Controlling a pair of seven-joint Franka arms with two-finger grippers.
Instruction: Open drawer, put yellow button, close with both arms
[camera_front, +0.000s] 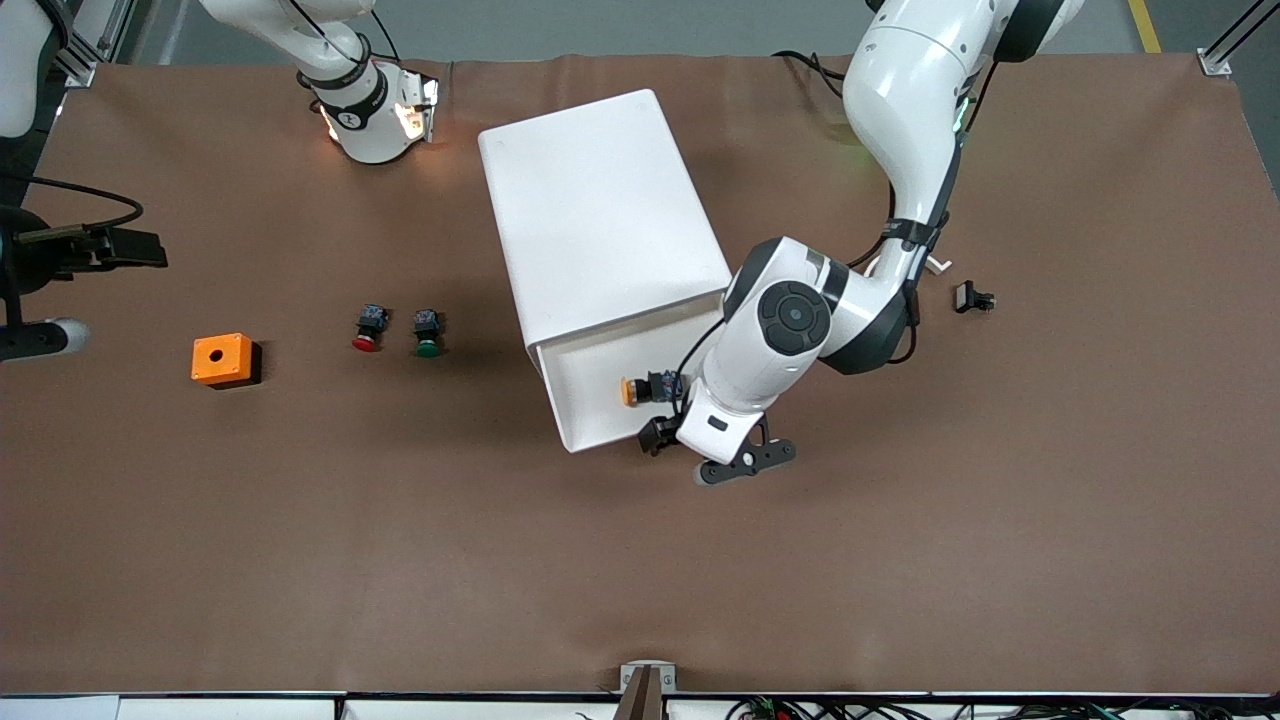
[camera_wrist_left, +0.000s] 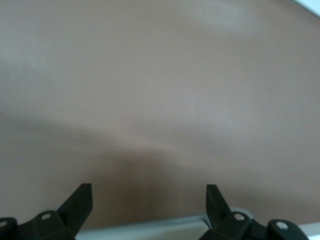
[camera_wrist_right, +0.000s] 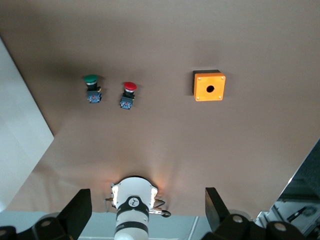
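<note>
The white cabinet (camera_front: 600, 210) stands mid-table with its uppermost drawer (camera_front: 585, 395) pulled out toward the front camera. The yellow button (camera_front: 641, 389) lies on its side in the drawer, near the left arm's end. My left gripper (camera_front: 660, 437) is open and empty, low over the drawer's front corner. In the left wrist view my left gripper (camera_wrist_left: 149, 192) has its fingers wide apart, with the drawer's white rim (camera_wrist_left: 150, 227) between them. My right gripper (camera_wrist_right: 147, 200) is open and empty. Its arm waits high at the right arm's end of the table (camera_front: 60, 250).
A red-capped button (camera_front: 369, 328) and a green-capped button (camera_front: 428, 333) lie beside the cabinet toward the right arm's end, with an orange box (camera_front: 222, 359) farther along. A small black part (camera_front: 973, 297) lies toward the left arm's end.
</note>
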